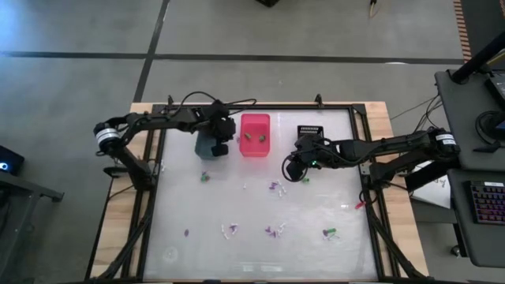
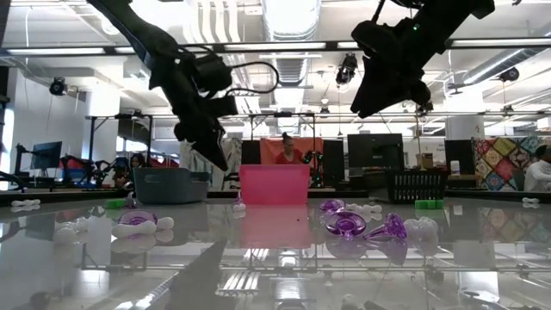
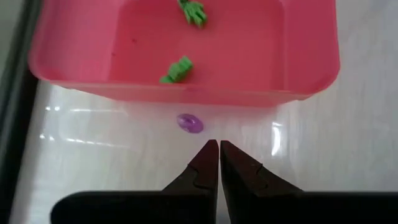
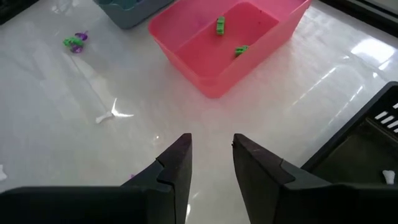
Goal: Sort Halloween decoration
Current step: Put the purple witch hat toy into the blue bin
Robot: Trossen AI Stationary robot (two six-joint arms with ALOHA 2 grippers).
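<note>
From above we see the table [image 1: 173, 237] with three bins along its far edge: a blue-grey bin [image 1: 207, 147] at about 11 o'clock, a pink bin [image 1: 255, 134] at 12 o'clock and a black bin [image 1: 312, 132] at about 1 o'clock. The small purple, green and white trinkets [image 1: 274, 187] lie scattered over the middle and near half of the table, from 4 o'clock round to 8 o'clock, and one pair [image 1: 204, 177] sits near the blue-grey bin.

The left gripper [image 1: 222, 147] is between the blue-grey bin and the pink bin. Its wrist view and the low view show us its jaws: they are pressed together with nothing between them, and the tips point at a single purple trinket [image 3: 189, 122] that lies on the table just beside the pink bin's wall. This trinket is only a small speck in the high view.

The right gripper [image 4: 211, 154] hovers in front of the black bin, near 1 o'clock. In its wrist view the jaws stand apart and are empty. The same view shows two green pieces [image 4: 220, 25] inside the pink bin, which from above are only dark specks.

The low view gives what the others do not: both grippers hang well above the table, and the trinkets near the front edge show as purple rings [image 2: 345, 226] and white pieces [image 2: 421, 228]
</note>
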